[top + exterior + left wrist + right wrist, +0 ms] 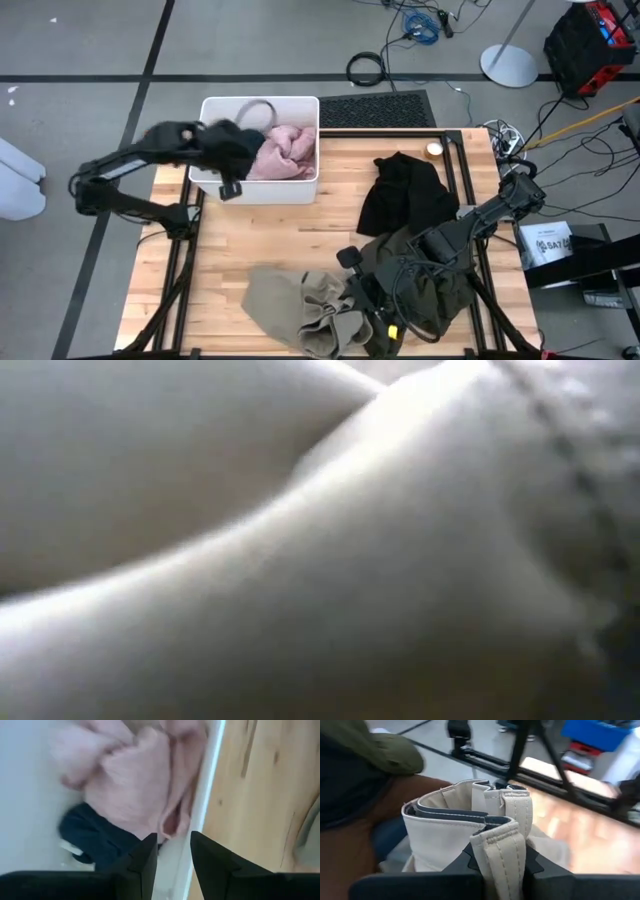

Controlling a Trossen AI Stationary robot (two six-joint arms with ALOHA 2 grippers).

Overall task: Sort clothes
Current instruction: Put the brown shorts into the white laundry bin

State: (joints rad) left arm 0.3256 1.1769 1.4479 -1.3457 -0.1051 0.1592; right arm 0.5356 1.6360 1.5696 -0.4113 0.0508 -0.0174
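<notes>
A white bin (pixel 212 108) stands at the table's far left and holds a pale pink garment (pixel 135 785) and a navy one (pixel 95 840). My left gripper (pixel 172 860) hovers open over the bin's near wall (pixel 202 815), touching nothing; it also shows from above (pixel 230 186). The tan khaki garment (pixel 290 305) lies near the front edge, with my right gripper (pixel 358 300) shut on it. The dark olive garment (pixel 425 290) lies under my right arm. The black garment (pixel 400 195) lies spread at mid-right. My right gripper pinches a thick stitched band at the tan garment's edge (pixel 501 855) between its two fingers, several layers bunched in folds just beyond them (pixel 465 815). The fingers slant down from the table's right side. The garment's left part (pixel 275 300) rests on the table.
Pale fabric (pixel 300 560) fills the low view close up and blocks it. A small round object (pixel 434 150) sits at the far edge. Bare wood (pixel 290 235) lies between bin and tan garment. Cables and stands crowd the floor beyond the table.
</notes>
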